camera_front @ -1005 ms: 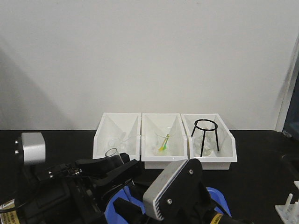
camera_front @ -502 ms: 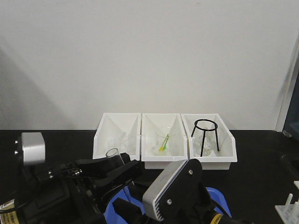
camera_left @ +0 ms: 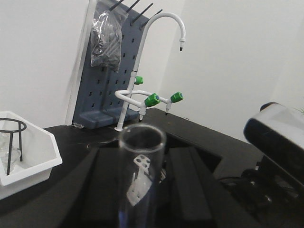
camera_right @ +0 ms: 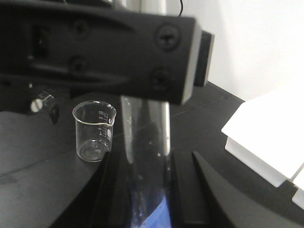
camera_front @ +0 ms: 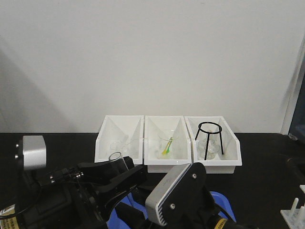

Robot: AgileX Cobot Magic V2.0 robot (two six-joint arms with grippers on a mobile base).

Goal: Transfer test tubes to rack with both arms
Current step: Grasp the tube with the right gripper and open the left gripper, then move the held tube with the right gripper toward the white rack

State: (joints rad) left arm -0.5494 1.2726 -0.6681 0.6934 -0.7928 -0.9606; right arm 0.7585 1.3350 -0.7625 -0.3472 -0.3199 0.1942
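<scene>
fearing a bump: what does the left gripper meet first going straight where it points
Likely the white faucet, though depth is unclear; before it the left gripper has only black counter.

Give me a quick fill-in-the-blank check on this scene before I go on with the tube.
The black tripod stands in the ___ one of the three white bins.
The test tube in the left gripper has its open rim pointing ___.
The tap has handles coloured ___.
A glass ___ stands on the black table beside the tube.
Missing words: right, up, green, beaker.
</scene>
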